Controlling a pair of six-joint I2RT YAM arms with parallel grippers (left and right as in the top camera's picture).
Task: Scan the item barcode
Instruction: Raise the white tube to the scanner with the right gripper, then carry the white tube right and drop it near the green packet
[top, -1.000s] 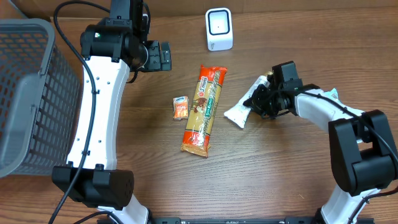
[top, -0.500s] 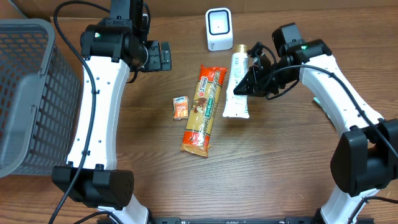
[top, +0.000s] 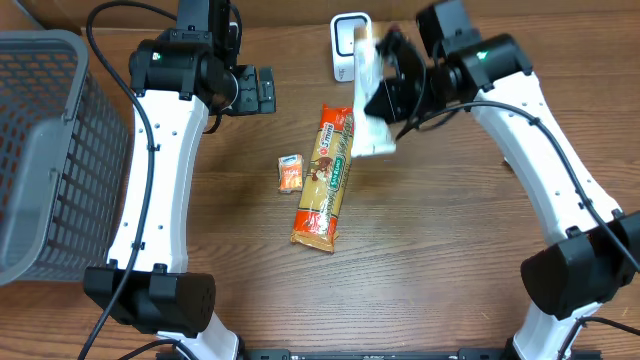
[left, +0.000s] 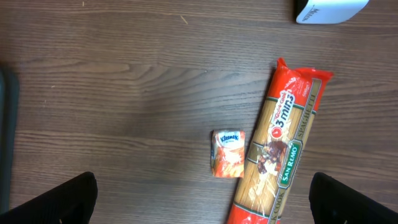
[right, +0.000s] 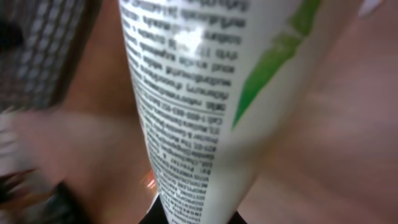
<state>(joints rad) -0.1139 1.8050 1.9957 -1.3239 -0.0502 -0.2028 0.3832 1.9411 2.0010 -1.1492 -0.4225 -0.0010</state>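
White plastic with fine black print and a green streak, the tube (top: 368, 100) (right: 186, 93) is held up off the counter (top: 430, 250) right in front of the scanner (top: 344, 45), covering the scanner's right half in the overhead view, and the right fingers (top: 392, 92) are clenched on it from the side. Just below the scanner a long pasta pack (top: 327, 178) lies flat, with a small orange tissue pack (top: 291, 173) below and left of the scanner. Left of the scanner the left fingers (top: 266, 82) are spread wide, grasping nothing, and far left of the scanner sits a grey basket (top: 40, 150).
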